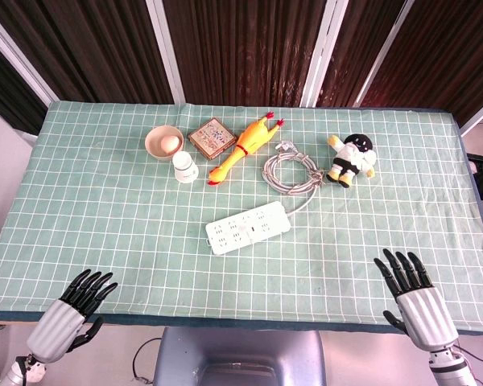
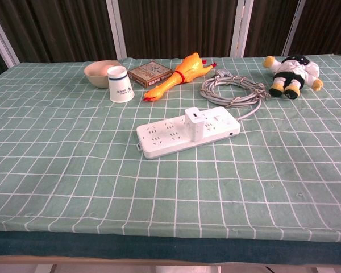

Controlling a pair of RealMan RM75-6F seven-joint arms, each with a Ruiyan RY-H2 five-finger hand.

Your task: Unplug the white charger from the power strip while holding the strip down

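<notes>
Green checked tablecloth (image 1: 105, 201) fills the head view; power strip (image 1: 248, 227) at centre; left hand (image 1: 74, 310) lower left, right hand (image 1: 412, 293) lower right, both spread, empty | chest view: white charger (image 2: 194, 123) plugged upright mid-strip, frame centre; coiled cable (image 2: 232, 91) behind

Left hand (image 1: 74, 307): at the near left edge of the table (image 1: 105, 241), black fingers apart and extended, pointing away over the edge, holding nothing; ribbed silver back faces up. Right hand (image 1: 412, 293): at the near right edge of the table, fingers apart and raised, holding nothing. Chest view shows neither hand.
</notes>
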